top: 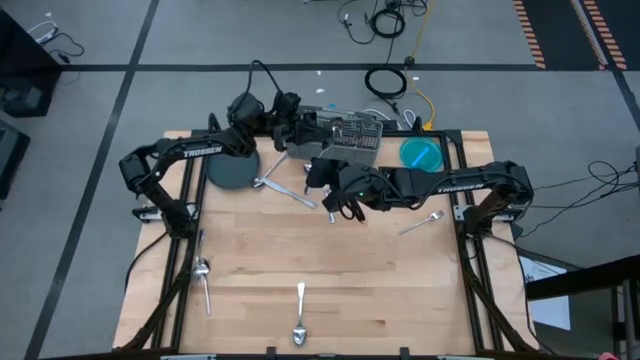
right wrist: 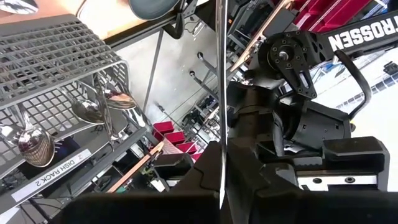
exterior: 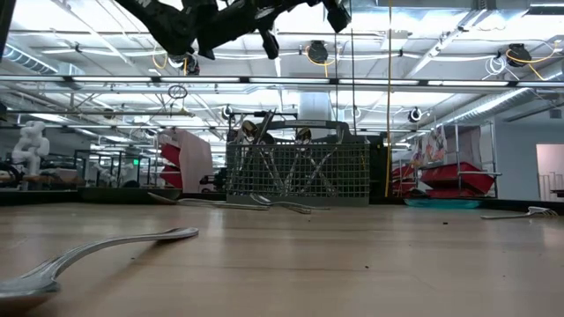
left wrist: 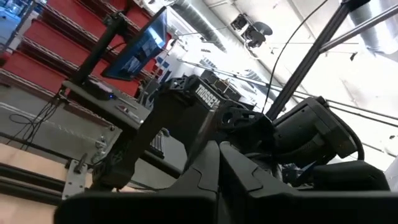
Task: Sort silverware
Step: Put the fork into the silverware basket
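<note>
Closest on the worktop (top: 330,270) is a spoon (top: 299,318), another spoon (top: 203,272) at the left and a fork (top: 421,222) at the right. Further back the right gripper (right wrist: 222,186) is clamped on a knife (right wrist: 221,74) near the caddy (top: 352,140). The left gripper (top: 312,128) is over the caddy; can't tell its grip.

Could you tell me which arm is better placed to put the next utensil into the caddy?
The right: its hand grips a slim silver utensil close to the mesh caddy.
</note>
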`<state>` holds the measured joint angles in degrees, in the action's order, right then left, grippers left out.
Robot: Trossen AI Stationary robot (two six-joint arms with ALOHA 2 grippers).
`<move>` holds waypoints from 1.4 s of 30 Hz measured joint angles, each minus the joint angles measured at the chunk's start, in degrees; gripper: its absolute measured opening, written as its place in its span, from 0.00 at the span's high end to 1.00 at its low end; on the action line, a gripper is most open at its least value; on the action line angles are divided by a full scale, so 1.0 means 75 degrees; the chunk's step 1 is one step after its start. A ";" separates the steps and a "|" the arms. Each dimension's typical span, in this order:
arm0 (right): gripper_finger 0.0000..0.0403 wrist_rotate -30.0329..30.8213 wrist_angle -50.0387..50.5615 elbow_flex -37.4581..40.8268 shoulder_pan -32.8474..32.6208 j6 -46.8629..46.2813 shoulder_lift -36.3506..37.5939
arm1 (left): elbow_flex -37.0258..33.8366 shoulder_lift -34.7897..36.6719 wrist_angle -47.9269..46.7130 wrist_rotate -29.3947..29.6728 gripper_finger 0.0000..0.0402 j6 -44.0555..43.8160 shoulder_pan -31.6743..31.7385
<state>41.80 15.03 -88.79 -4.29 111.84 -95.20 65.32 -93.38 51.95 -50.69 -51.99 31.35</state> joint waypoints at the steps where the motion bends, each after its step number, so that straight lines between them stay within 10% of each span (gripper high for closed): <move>1: 1.00 0.0001 0.0000 0.0000 0.0000 -0.0001 0.0000 | 0.0000 0.0000 0.0007 0.0019 0.99 0.0000 0.0000; 24: 1.00 0.0583 -0.0213 0.0000 -0.0050 0.0040 0.0175 | 0.0000 0.0318 -0.0465 -0.0887 0.71 0.1425 0.0332; 42: 1.00 0.0144 -0.0557 0.0000 -0.0409 0.0249 0.0175 | 0.0003 0.0344 -0.0657 0.0218 0.57 0.1176 0.0469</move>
<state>42.88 10.85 -88.79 -7.36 113.71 -93.89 65.34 -90.80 47.02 -49.05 -43.17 34.87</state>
